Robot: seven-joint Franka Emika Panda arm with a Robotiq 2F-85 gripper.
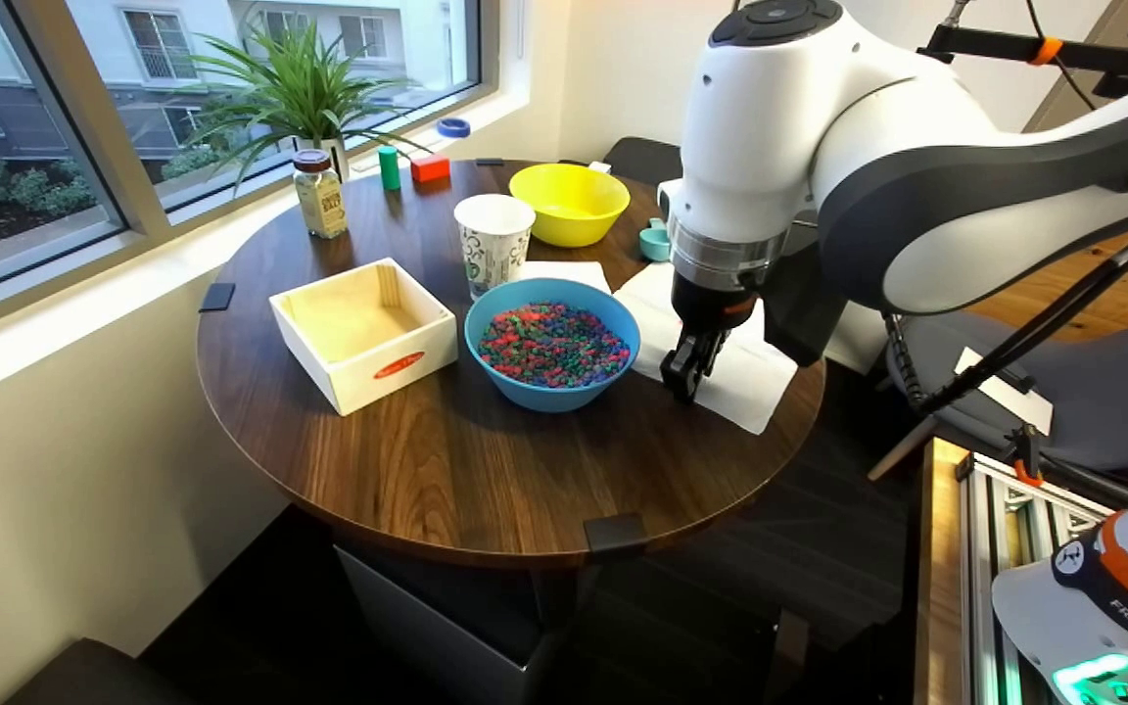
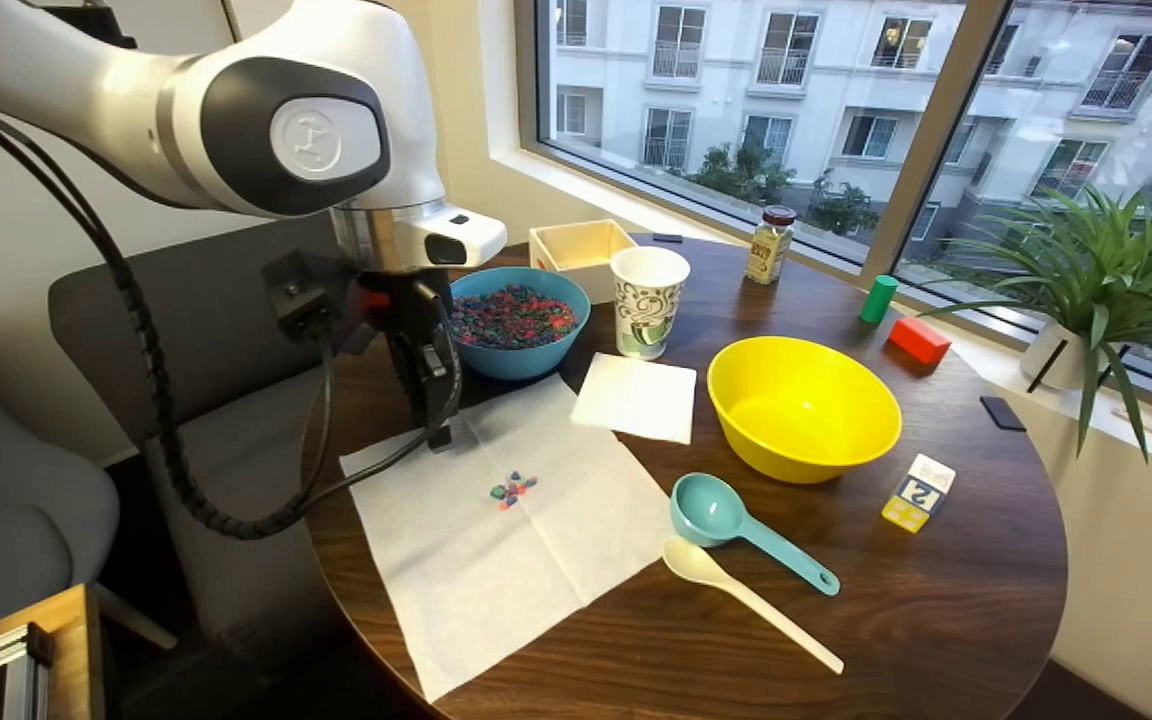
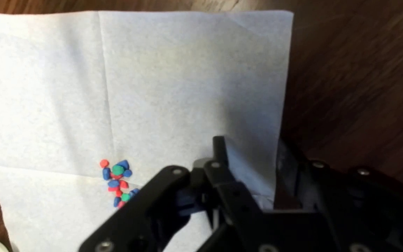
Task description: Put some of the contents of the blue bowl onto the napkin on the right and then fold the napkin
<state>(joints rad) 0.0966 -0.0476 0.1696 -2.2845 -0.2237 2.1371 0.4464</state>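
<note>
The blue bowl (image 1: 552, 399) (image 2: 511, 362) holds a heap of tiny multicoloured bits (image 1: 554, 345) (image 2: 511, 318). The large white napkin (image 2: 576, 545) lies unfolded on the table, with crease lines; it also shows in an exterior view (image 1: 745, 387) and the wrist view (image 3: 187, 70). A few bits (image 2: 513, 490) (image 3: 117, 170) lie near its middle. My gripper (image 1: 683, 380) (image 2: 441, 435) points down at the napkin's edge beside the blue bowl. In the wrist view my gripper (image 3: 252, 150) is open, one finger over the napkin and the other past its edge. Contact with the paper cannot be told.
A smaller white folded napkin (image 2: 636, 397), a paper cup (image 2: 648, 300) and the yellow bowl (image 2: 801, 420) stand near the blue bowl. A teal scoop (image 2: 711, 510) and cream spoon (image 2: 751, 600) lie beside the large napkin. A wooden box (image 1: 363, 338) stands beside the blue bowl.
</note>
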